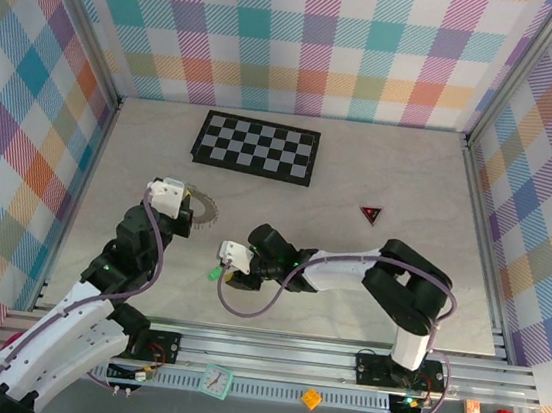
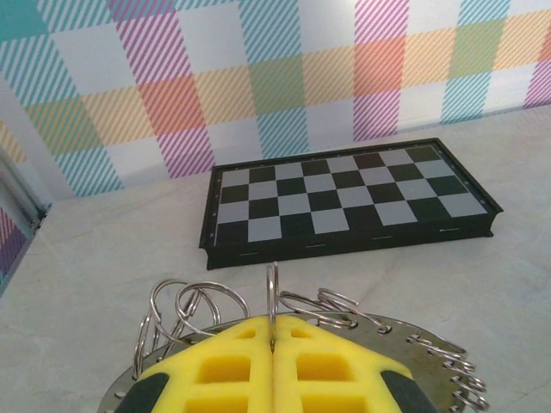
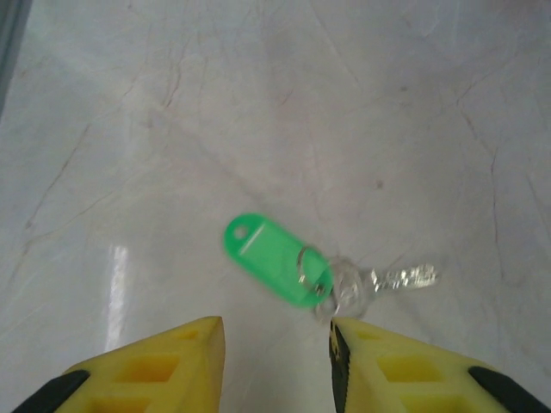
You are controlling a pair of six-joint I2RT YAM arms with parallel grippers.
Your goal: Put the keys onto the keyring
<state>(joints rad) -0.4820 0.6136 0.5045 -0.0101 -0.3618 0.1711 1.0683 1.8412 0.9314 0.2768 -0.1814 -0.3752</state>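
Though pale, table point(image 1: 361, 167) amid plaid walls point(image 1: 307, 39)

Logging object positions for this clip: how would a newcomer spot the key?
On the pale table, look near the front edge for the right arm's tool. Just beyond its open yellow fingers lies the key: small, silver, ringed to a bright green tag, unlike the red triangle farther back.

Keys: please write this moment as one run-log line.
left gripper: shut on keyring | right gripper: open, facing green-tagged key | green-tagged key: lying on table
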